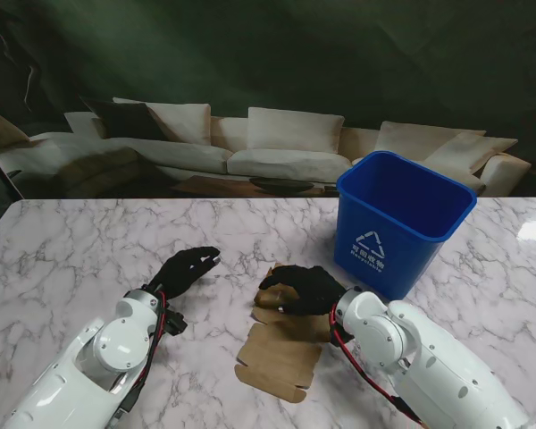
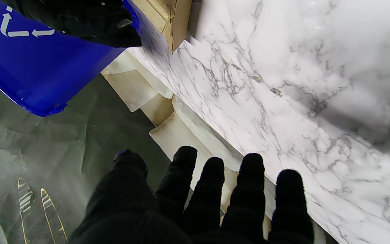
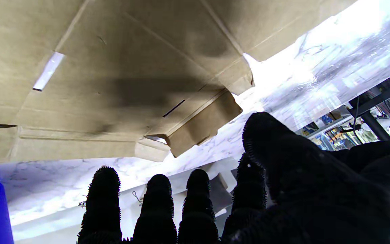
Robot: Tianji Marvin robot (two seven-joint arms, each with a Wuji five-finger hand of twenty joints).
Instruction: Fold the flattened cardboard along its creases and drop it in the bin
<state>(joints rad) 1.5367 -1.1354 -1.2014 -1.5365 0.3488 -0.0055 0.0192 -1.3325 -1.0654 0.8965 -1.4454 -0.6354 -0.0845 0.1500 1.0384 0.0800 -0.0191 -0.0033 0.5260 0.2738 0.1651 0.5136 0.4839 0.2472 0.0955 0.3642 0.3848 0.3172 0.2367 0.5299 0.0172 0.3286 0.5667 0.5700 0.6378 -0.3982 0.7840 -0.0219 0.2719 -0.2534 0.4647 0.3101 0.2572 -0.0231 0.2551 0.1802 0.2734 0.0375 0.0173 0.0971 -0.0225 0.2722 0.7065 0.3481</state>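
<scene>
Flattened cardboard lies on the marble table, toward the near edge, a bit R of centre. Creases, slots and small tabs show on its brown face in the R wrist view; its far-end flap is bent off the surface.

R hand, black glove, sits over the cardboard's far end w/ fingers straight and spread, clamped on nothing. Actual contact w/ the sheet: can't tell.

L hand is off the cardboard, L of it, over bare marble, fingers extended and apart, holding nothing.

Blue bin stands upright near the far R corner, just beyond the R hand. White recycling-arrow triangle on its front w/ two lines of small white text under it, 可回收物 and "Recyclable". No other writing legible.
</scene>
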